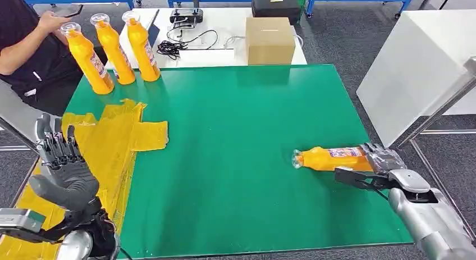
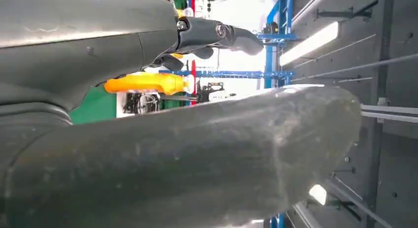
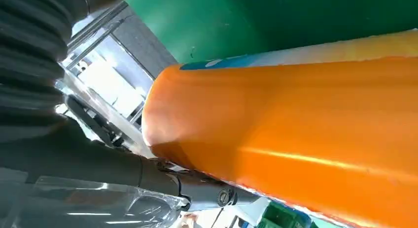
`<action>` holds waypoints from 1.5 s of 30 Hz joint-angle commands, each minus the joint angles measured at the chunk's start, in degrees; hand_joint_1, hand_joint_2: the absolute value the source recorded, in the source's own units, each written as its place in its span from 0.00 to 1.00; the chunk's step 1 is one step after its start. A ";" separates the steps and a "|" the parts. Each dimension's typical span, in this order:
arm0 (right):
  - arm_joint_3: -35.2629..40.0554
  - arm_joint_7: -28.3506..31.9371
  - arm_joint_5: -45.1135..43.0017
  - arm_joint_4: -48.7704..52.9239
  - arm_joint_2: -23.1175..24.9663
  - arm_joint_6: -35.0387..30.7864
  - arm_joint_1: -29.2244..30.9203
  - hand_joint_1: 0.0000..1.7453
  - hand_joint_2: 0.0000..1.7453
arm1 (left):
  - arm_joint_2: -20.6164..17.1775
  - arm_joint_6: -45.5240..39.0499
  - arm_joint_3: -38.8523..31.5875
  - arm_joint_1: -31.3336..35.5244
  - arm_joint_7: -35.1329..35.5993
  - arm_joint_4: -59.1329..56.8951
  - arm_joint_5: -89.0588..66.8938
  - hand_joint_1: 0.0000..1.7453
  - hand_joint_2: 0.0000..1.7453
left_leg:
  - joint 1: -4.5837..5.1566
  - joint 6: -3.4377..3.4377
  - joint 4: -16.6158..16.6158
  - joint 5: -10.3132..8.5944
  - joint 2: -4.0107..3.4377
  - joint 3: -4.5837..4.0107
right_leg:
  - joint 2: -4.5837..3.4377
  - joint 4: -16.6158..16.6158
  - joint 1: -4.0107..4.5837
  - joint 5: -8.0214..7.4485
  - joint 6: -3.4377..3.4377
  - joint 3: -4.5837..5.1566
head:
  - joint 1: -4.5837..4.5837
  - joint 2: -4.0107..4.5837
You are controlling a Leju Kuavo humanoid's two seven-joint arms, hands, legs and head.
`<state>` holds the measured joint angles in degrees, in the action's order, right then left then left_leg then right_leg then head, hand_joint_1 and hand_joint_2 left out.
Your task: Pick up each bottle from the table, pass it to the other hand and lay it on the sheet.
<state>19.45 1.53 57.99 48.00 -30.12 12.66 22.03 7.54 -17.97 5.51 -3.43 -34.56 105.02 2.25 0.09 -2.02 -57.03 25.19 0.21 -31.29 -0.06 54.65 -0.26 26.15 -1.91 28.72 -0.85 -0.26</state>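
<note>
The right hand (image 1: 367,173) is open at the base of an orange bottle (image 1: 328,158) lying at the table's near right, while the left hand (image 1: 59,164) waits spread and empty above the yellow sheet (image 1: 120,139); if gripped so far from its middle, the bottle may tip or slip when lifted.

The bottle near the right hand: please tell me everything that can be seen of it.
The bottle is orange plastic with a pale label showing blue and red print along its side and a clear cap at its narrow end. It lies on its side on the green mat, cap pointing toward the yellow sheet. Its base end sits inside the right hand, whose fingers lie over its top and far side. The right wrist view shows its glossy wall close against the hand.
</note>
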 commanded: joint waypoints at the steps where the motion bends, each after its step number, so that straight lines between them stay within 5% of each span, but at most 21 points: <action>1: 5.48 0.39 -0.61 -6.76 1.67 3.08 -5.61 0.00 1.00 | -1.59 -0.11 1.60 2.39 0.05 -3.79 0.28 0.00 0.00 | -0.18 0.11 0.16 -0.22 0.34 -0.27 | 0.36 -0.35 0.17 -0.19 0.04 0.08 | 0.02 0.00; 13: 6.16 0.46 -0.75 -7.63 2.21 3.87 -5.16 0.00 1.00 | -1.80 0.02 1.88 2.64 0.20 -3.87 0.50 0.00 0.00 | -0.36 0.14 0.12 -0.04 0.31 -0.04 | 0.32 -0.57 0.32 -0.19 0.03 -0.29 | 0.02 0.00; 14: 6.79 0.69 -0.95 -7.58 2.15 4.20 -5.22 0.31 1.00 | -1.99 0.01 2.11 2.93 0.28 -3.92 0.61 0.00 0.00 | -0.36 0.16 0.21 -0.15 0.38 -0.20 | 0.41 -0.66 0.32 -0.28 0.03 -0.15 | 0.02 0.00; 15: 7.07 0.90 -1.28 -7.43 2.08 4.70 -5.44 0.98 1.00 | -2.07 -0.12 2.23 3.05 0.30 -3.83 0.66 0.00 0.00 | -0.38 0.14 0.15 -0.07 0.32 -0.08 | 0.34 -0.62 0.34 -0.23 0.03 -0.26 | 0.02 0.00; 35: 7.16 -0.87 -5.86 -3.27 1.04 3.69 -10.25 1.00 1.00 | -2.42 -0.30 2.97 3.41 -0.47 -3.34 3.00 0.00 0.00 | -0.52 0.07 0.00 0.41 0.52 0.40 | 0.50 -0.87 0.46 0.19 -0.04 -0.95 | 0.00 0.00; 37: 5.56 -2.50 -5.59 -2.64 2.98 0.70 -10.29 1.00 1.00 | -2.40 -0.16 2.97 2.66 0.65 -2.90 2.98 0.00 0.00 | -0.52 0.04 -0.07 0.75 0.25 1.04 | 0.23 -0.83 0.46 0.41 -0.01 -1.53 | 0.00 0.00; 40: -1.80 0.60 -14.01 3.57 7.90 -3.50 -12.28 1.00 1.00 | -3.35 2.96 3.80 1.05 7.24 -3.86 3.24 0.00 0.00 | -0.53 0.04 0.02 0.75 0.15 0.98 | 0.15 -0.93 0.48 0.33 0.01 -1.48 | 0.02 0.00; 43: -6.71 7.03 -31.37 18.89 10.29 0.72 -17.27 1.00 1.00 | -3.12 9.56 3.01 -1.09 10.76 -7.95 9.62 0.00 0.00 | -0.49 0.06 0.11 0.91 -0.07 1.18 | -0.07 -0.93 0.45 0.39 0.02 -1.64 | 0.00 0.00; 44: -6.08 4.79 -34.43 23.26 10.37 1.68 -17.74 1.00 1.00 | -2.90 10.33 2.68 -1.65 10.09 -8.79 10.34 0.00 0.00 | -0.47 0.15 0.34 0.60 -0.03 0.67 | -0.01 -1.07 0.42 0.15 0.05 -1.10 | -0.02 0.00; 45: -5.81 3.98 -34.73 23.98 10.34 1.79 -17.70 1.00 1.00 | -2.86 10.41 2.68 -1.71 9.95 -8.87 10.34 0.00 0.00 | -0.49 0.16 0.14 1.00 -0.30 1.15 | -0.44 -0.89 0.46 0.37 0.06 -1.49 | -0.02 0.00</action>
<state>19.29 4.34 38.38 52.93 -28.35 10.08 16.27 6.25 -12.32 7.96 -2.78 -26.04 104.04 8.08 -0.40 -1.89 -56.98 26.46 0.08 -29.80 -0.40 53.77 0.22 26.75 -1.91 26.70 -0.87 -0.26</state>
